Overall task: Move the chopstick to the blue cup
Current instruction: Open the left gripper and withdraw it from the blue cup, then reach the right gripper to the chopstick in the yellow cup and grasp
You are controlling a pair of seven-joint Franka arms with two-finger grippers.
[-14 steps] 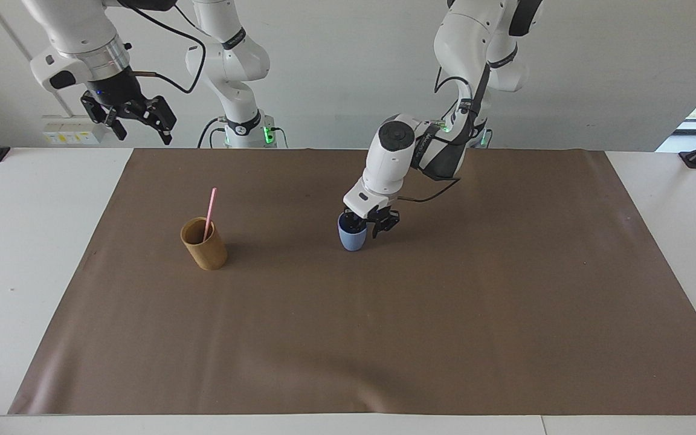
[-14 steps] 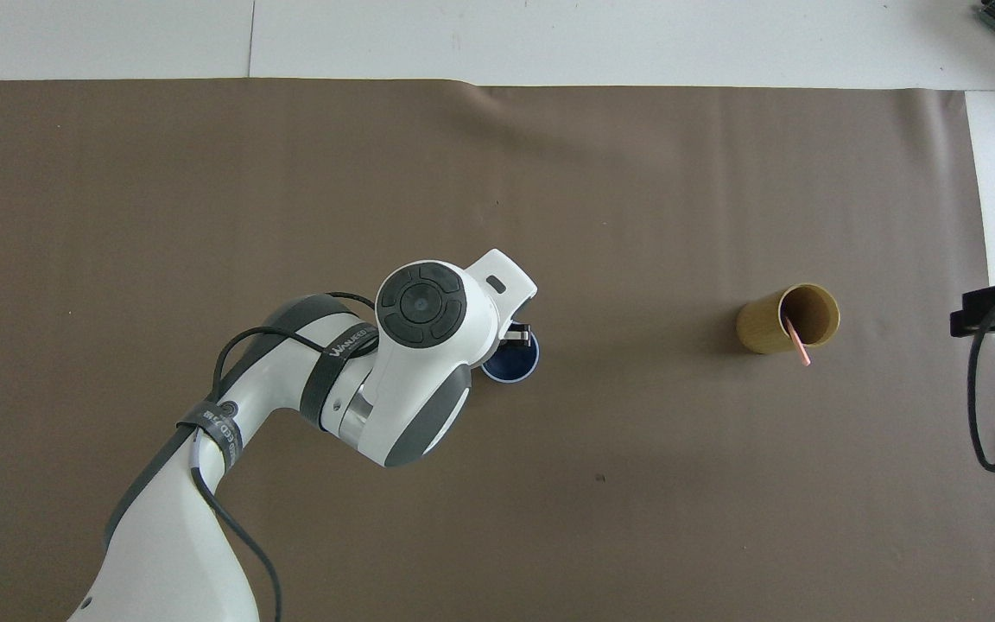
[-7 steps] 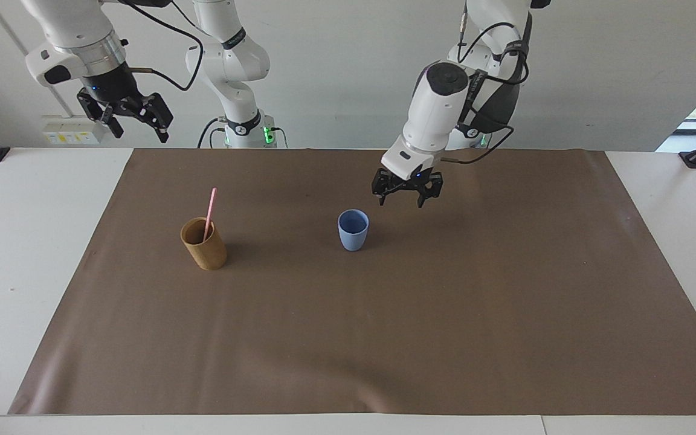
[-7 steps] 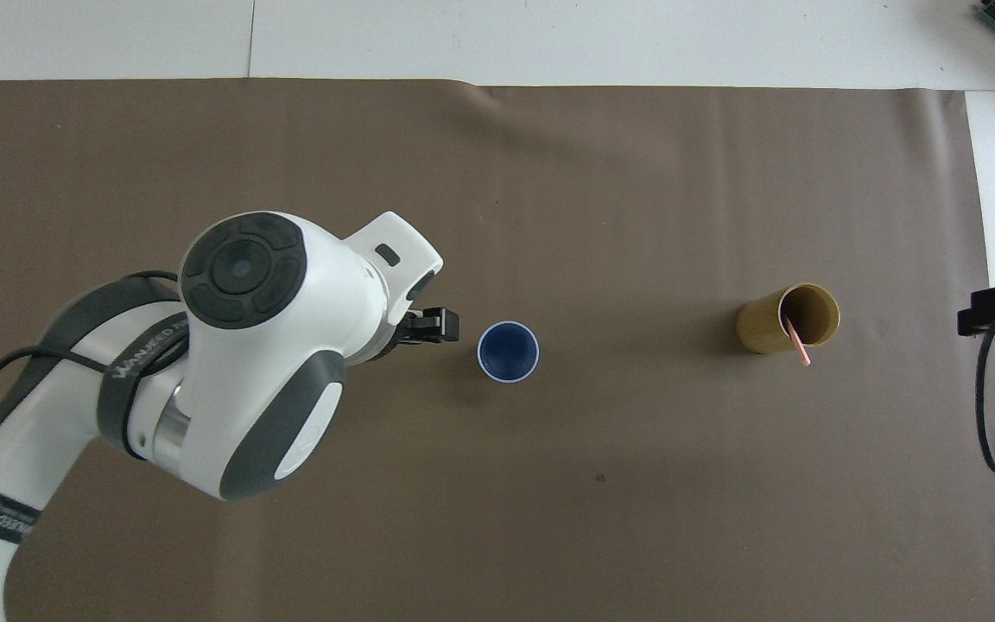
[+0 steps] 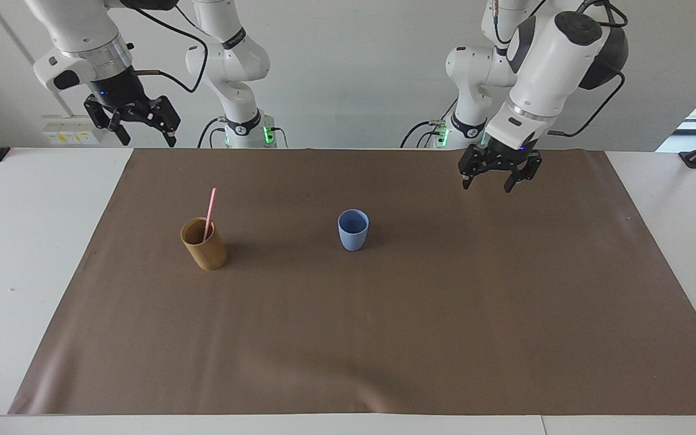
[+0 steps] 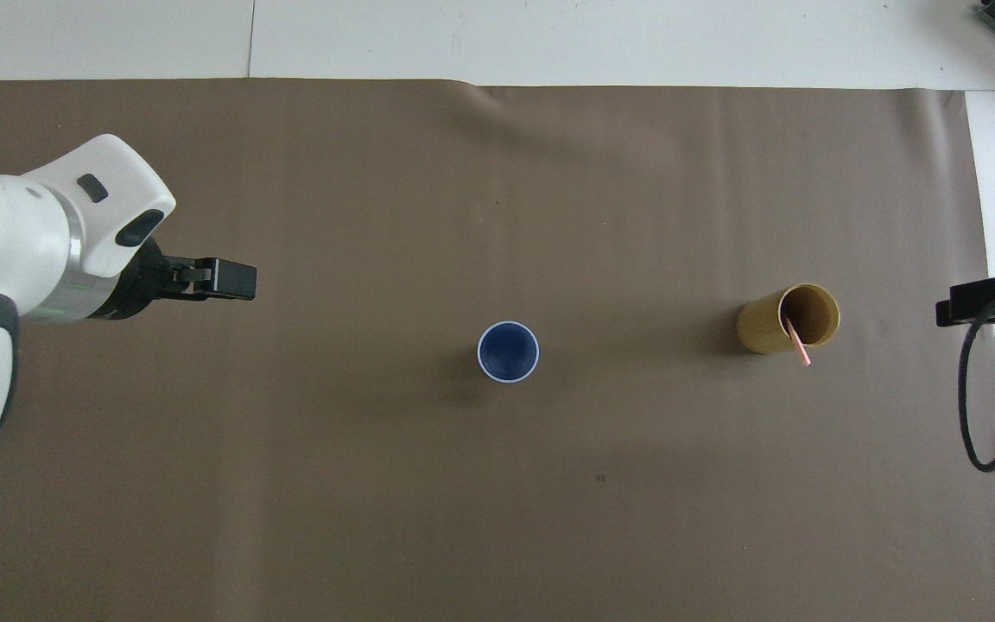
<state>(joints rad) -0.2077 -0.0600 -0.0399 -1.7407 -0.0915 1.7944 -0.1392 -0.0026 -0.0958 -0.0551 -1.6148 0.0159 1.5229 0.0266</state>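
Brown mat covering a white table. Left gripper raised over the mat toward the left arm's end, fingers spread, empty. Right gripper raised over the table edge at the right arm's end, also spread, empty. Tan cup standing toward the right arm's end. Blue cup upright mid-mat, well apart. Pink chopstick leaning inside the tan cup.

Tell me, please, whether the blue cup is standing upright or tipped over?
Upright. The blue cup stands on its narrow base in the facing view, and from overhead its round mouth faces straight up.
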